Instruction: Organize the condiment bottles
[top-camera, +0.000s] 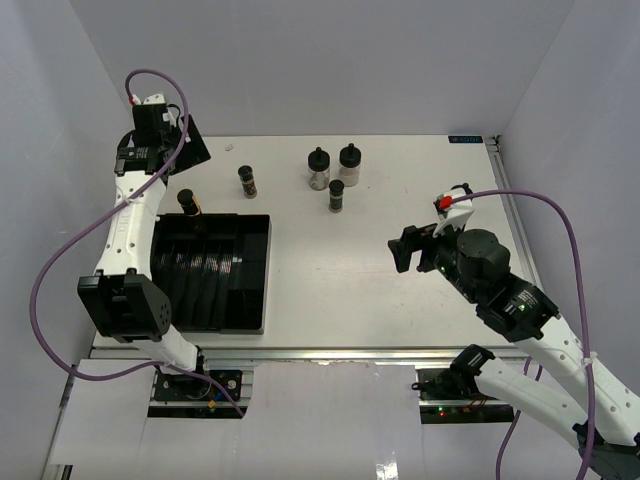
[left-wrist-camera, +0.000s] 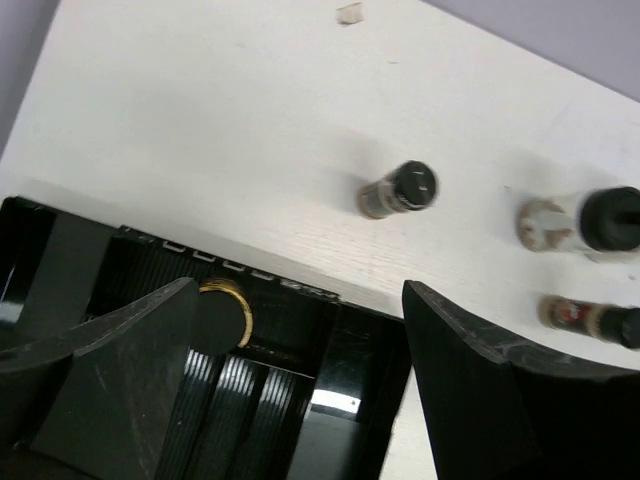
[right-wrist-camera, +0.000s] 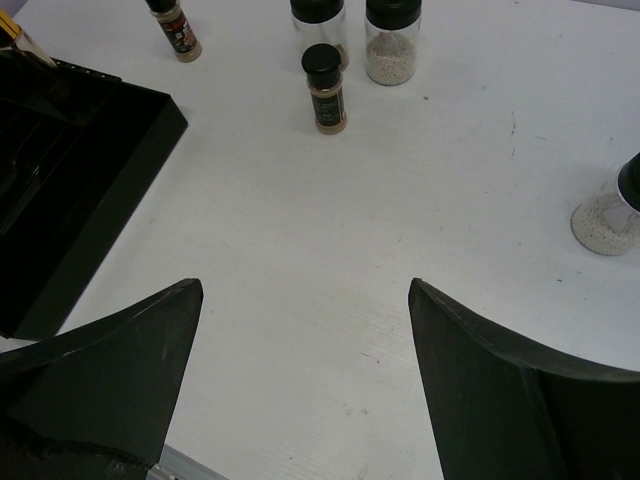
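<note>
Condiment bottles (top-camera: 337, 195) on table (top-camera: 350, 270), yellow-brown bottle (top-camera: 188, 202) seemingly inside tray (top-camera: 262, 285), left hand (left-wrist-camera: 300, 290), right hand (right-wrist-camera: 305, 285) both spread wide

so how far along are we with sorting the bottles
One looks done: the yellow bottle stands in the black tray, left tool open above it. Nothing is in hand; the right tool is open and empty. Left: two slim bottles, two squat bottles and a powder bottle by the right tool.

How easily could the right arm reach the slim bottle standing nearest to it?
Probably easily: the right gripper is open and faces the slim bottle, with only bare table between them.
</note>
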